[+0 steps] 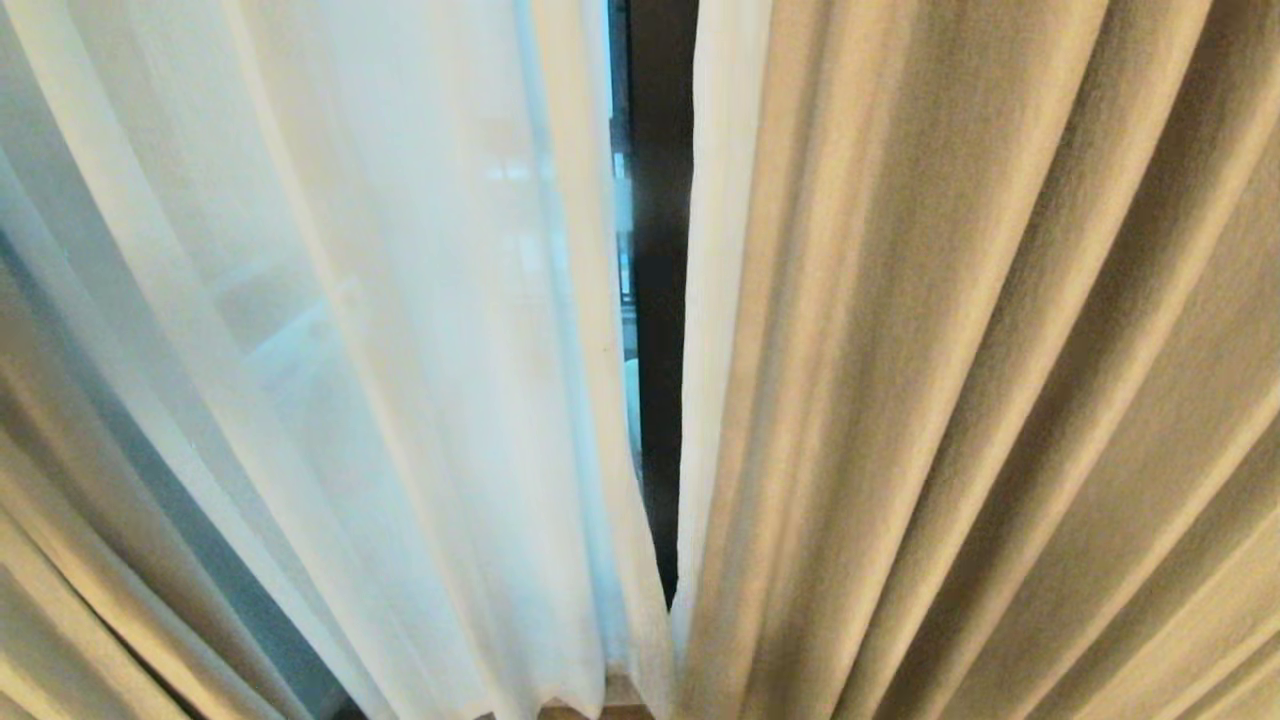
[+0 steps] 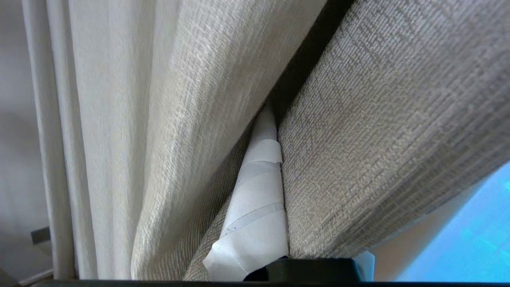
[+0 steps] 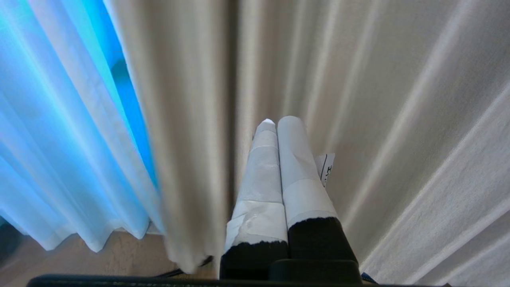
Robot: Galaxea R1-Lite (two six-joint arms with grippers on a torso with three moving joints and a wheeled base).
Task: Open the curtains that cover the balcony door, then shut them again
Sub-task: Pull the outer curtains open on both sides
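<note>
Item: left end effector (image 2: 266, 131), fingers pressed together, pinching a fold of the cream-beige drape (image 2: 382, 131). Risk: fabric is likely slipping free if the pull outruns the thin grip.

Item: right end effector (image 3: 279, 123), pressed together, holding nothing.

Only the head view is showing the balcony door frame (image 1: 662, 300) in the gap between the sheers.

You are seeing bright bluish daylight coming in from outside, and a strip of pale wooden floor (image 3: 119, 247) is showing low down, while a plain wall (image 2: 16, 159) is standing at one side.
</note>
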